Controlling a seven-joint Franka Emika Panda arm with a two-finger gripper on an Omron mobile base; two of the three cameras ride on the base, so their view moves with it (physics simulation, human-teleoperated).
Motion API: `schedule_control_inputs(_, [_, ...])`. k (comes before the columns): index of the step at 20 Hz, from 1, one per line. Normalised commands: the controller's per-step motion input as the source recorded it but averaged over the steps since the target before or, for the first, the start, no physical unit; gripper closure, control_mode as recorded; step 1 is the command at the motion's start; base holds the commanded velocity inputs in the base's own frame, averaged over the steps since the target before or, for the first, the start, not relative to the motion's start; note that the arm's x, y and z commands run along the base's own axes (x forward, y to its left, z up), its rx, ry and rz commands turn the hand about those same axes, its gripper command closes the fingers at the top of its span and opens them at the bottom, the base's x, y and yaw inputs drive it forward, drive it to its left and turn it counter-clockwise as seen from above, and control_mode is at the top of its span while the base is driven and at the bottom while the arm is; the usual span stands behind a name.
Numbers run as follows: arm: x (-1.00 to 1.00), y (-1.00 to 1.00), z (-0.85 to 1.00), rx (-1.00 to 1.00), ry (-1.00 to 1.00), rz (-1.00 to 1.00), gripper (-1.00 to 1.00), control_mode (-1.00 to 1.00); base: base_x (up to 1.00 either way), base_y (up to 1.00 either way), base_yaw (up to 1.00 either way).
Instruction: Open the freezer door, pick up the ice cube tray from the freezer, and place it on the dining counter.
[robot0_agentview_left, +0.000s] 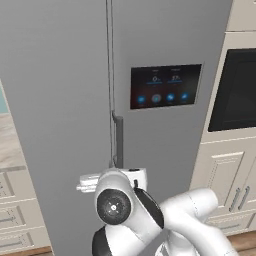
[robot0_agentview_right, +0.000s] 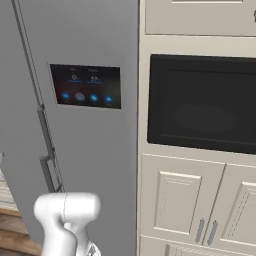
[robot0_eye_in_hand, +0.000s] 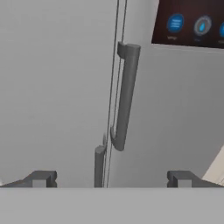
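Hand view shows my gripper (robot0_eye_in_hand: 111, 179) open wide, with nothing held. Its two dark fingertips (robot0_eye_in_hand: 41, 178) sit low in the frame, far apart, and the gap between them looks up at the seam where the two grey doors meet. The plain freezer door (robot0_eye_in_hand: 52, 87) fills the left half. It is shut, so I cannot see the ice cube tray or the inside of the freezer. The top of its bar handle (robot0_eye_in_hand: 99, 166) pokes up at the bottom middle, just left of the seam. The longer handle (robot0_eye_in_hand: 126, 96) right of the seam belongs to the door with the touchscreen (robot0_eye_in_hand: 192, 22), at the upper right, so I must not grab that one. I think I keep the fingers spread so they can fit around the bar. In the left base view the white arm (robot0_agentview_left: 150, 220) rises from the lower right and points at the middle of the fridge. Next I would aim lower and left.
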Motion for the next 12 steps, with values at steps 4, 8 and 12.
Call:
schedule_control_inputs(4, [0.11, 0.0, -0.56, 0.0, -0.28, 0.0, -1.0, -1.0, 0.0, 0.0, 0.0])
schedule_control_inputs(8, [0.12, 0.0, -0.56, 0.0, -0.23, 0.0, -1.0, -1.0, 0.0, 0.0, 0.0])
schedule_control_inputs(12, [0.12, 0.0, -0.56, 0.02, -0.17, 0.0, -1.0, -1.0, 0.0, 0.0, 0.0])
